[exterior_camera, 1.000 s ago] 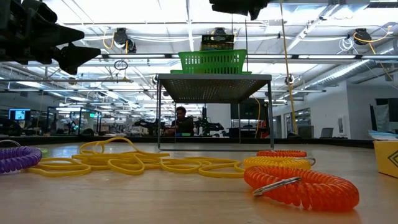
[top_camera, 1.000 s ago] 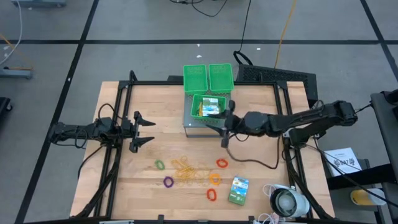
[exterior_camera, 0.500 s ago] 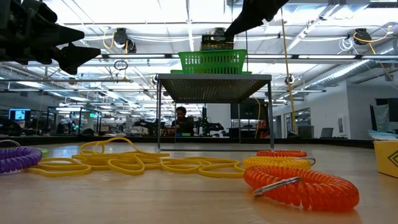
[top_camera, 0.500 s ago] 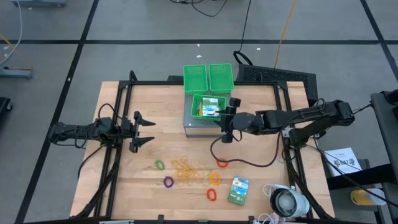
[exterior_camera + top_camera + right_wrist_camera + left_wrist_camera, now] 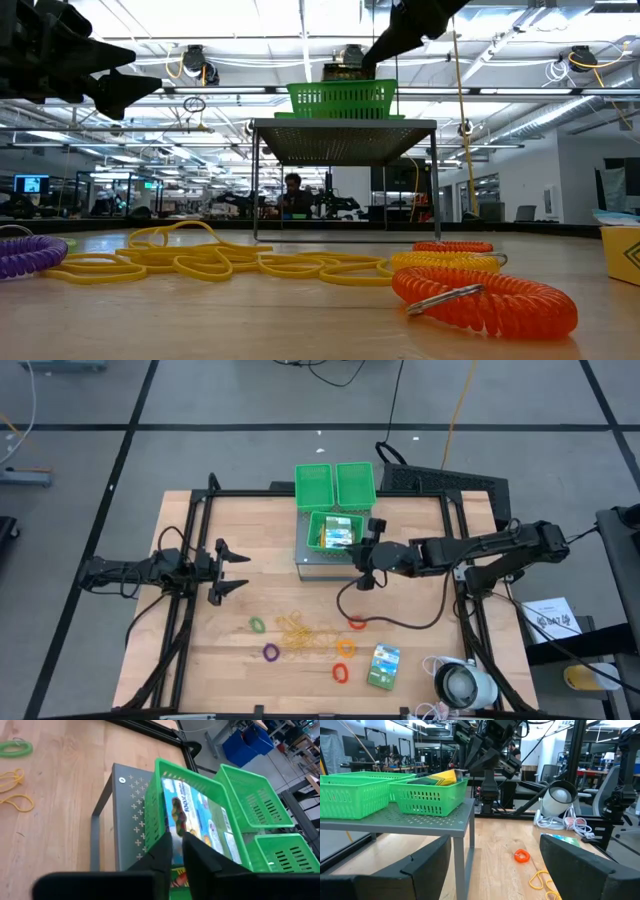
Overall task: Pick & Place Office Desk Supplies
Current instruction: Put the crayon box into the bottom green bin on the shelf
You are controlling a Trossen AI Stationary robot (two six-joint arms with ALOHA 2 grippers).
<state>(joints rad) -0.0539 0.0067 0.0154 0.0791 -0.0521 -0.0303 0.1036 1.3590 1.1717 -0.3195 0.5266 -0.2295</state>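
High view first: the right gripper [image 5: 363, 552] sits at the edge of the front green mesh bin [image 5: 333, 531], up on the grey perforated stand [image 5: 318, 563]. Right wrist view shows its two dark fingers [image 5: 172, 851] pinched together with nothing between them, hanging just over the bin's near wall. Inside that bin lies the yellow-green crayon box [image 5: 187, 815], tilted against the mesh. Two more green bins [image 5: 334, 484] stand side by side behind it. Out on the wooden table [image 5: 420, 520], the left gripper [image 5: 230, 570] waits well apart on the other side, fingers spread wide and empty. Down front lie the loose supplies: tan rubber bands [image 5: 303, 634] in a tangle, a green ring [image 5: 257, 625], a purple ring [image 5: 270, 652], orange rings [image 5: 345, 647], a red one [image 5: 340, 673], and the green-white packet [image 5: 383, 666]. The white round device [image 5: 464, 684] sits at the table's corner.
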